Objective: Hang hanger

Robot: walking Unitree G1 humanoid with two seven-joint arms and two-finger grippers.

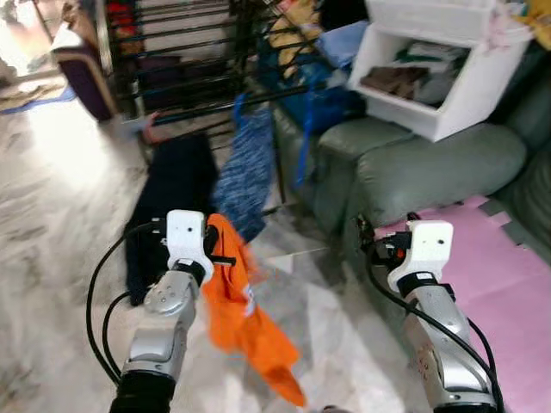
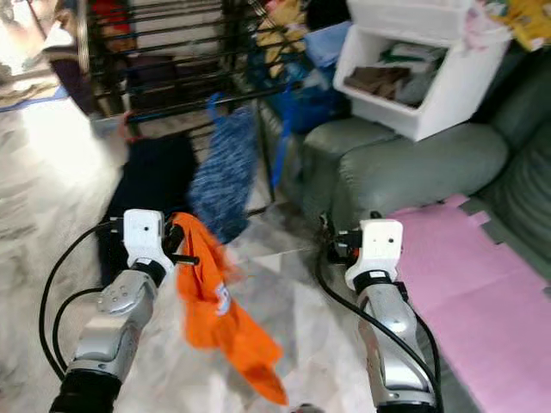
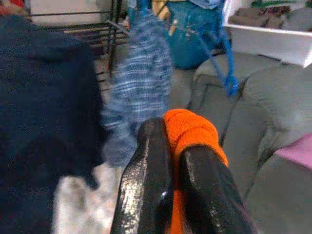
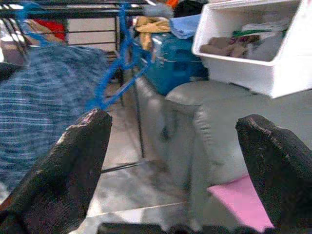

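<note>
Orange garment [image 1: 245, 318]; blue-checked cloth [image 1: 247, 172]; pink mat [image 1: 499, 267].

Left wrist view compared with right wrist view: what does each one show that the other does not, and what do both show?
Left wrist view alone: the left gripper shut on an orange garment, beside a dark navy garment.

Right wrist view alone: the right gripper open and holding nothing.

Both: the blue checked garment, the grey-green sofa, the pink mat and the white bin.
</note>
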